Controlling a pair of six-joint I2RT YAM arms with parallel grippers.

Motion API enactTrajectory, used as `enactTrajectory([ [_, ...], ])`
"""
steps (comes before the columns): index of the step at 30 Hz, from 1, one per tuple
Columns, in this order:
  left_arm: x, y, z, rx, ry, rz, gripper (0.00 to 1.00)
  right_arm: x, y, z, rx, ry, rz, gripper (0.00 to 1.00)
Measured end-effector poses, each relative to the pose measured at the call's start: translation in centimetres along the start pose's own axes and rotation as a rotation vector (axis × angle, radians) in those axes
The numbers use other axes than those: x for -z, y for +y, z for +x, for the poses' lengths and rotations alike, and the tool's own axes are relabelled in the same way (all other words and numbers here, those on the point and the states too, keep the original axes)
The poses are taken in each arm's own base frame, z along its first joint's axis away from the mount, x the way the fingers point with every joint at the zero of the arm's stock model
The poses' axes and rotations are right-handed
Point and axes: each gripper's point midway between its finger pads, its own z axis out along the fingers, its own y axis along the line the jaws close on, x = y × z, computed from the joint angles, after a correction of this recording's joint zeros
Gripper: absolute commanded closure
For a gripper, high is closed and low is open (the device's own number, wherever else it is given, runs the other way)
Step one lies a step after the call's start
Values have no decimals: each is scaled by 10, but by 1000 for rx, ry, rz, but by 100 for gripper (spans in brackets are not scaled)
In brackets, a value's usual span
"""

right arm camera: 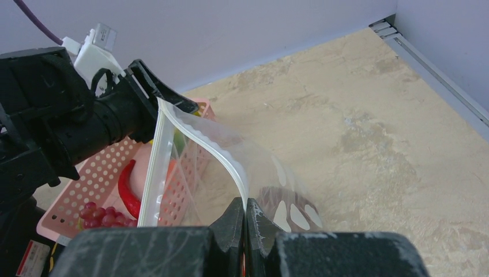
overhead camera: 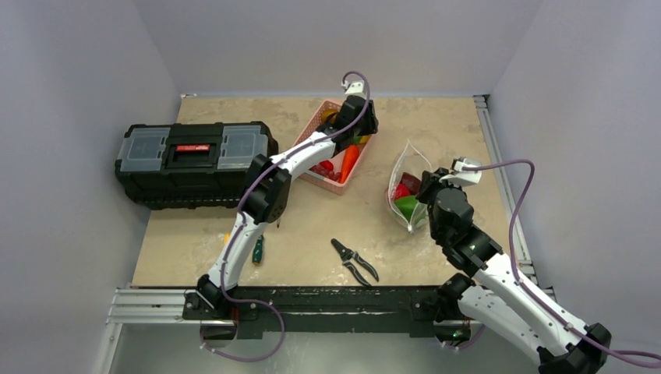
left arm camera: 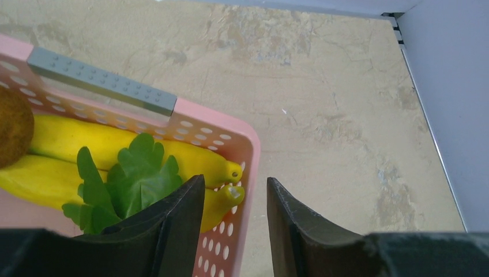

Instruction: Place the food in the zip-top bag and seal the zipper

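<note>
Right gripper (right arm camera: 246,210): closed fully, with one rim of the bag pinched between the fingertips, so that the mouth is held up and agape.
Zipper (right arm camera: 229,160): clamped at those fingertips and seen arching up and away from them. The opposite strip stands apart to the left, so no seal has been made.
Zip-top bag (right arm camera: 271,179): hung from the pinch, its body slumped on the table (right arm camera: 369,133) just beyond and below the fingers. It is judged to be held this way so that food can be dropped in from above.
Food already bagged: a green pepper (overhead camera: 407,206) and a red fruit (overhead camera: 401,191) are seen through the plastic in the overhead view, just beside the right gripper.
Left gripper (left arm camera: 235,183): opened partway, with nothing held. It is poised over a corner of the basket, one finger above the inside and the other outside the wall.
Bananas (left arm camera: 75,141): laid in the basket just below and ahead of the open jaws, their tips showing in the gap. They are judged to be the next pick.
Green leaf (left arm camera: 135,179): spread over the bananas, close against the inner finger, where a grasp could be fouled by it.
Pink basket (left arm camera: 249,147): set near the bag but apart from it, so only a short carry is needed.
Progress: judged partly done, since food remains in the basket.
Toolbox (overhead camera: 195,160): well to the left of the left gripper.
Shears (overhead camera: 355,261): well behind both grippers, toward the arm bases.
</note>
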Motion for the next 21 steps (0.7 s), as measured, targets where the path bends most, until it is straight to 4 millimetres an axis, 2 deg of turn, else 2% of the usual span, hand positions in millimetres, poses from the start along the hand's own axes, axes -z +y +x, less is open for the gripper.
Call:
enactTrajectory([
  [6,1,9,17,53,64,-48,63,1,3,1,-1,4,-22,100],
  [12,-6,13,24,103,88,-66,65,2,3,3,2,8,-31,100],
  [21,-7,14,14,112,75,-70,96,2,8,2,-5,6,-54,100],
])
